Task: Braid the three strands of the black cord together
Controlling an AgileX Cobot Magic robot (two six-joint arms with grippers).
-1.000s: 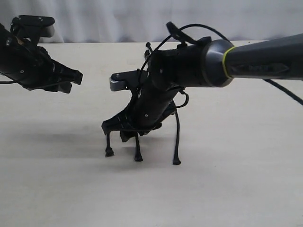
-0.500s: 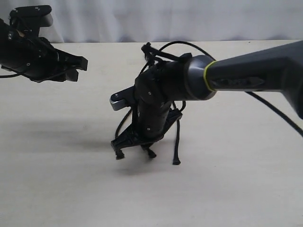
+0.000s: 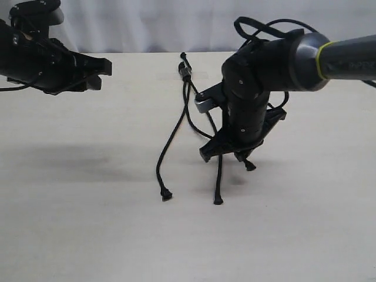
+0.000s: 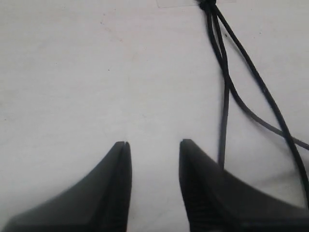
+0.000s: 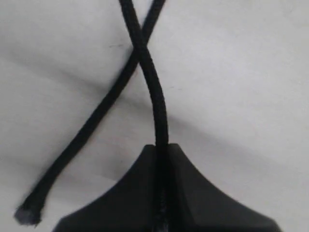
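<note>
Above the table, right gripper clamps 1 strand, probably rightmost.

We are holding our left tool raised at the left side, tilting slightly downward, jaws parted with a clear gap. We are reaching our right arm in from the right, wrist bending down, right tool pointing downward, jaws pressing together on one strand.

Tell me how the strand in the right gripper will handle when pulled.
Probably floppy: the held strand bends on its way out of the right gripper. Likely light, since the free strands lie in loose curves on the table. It may snag the crossing strand.
</note>
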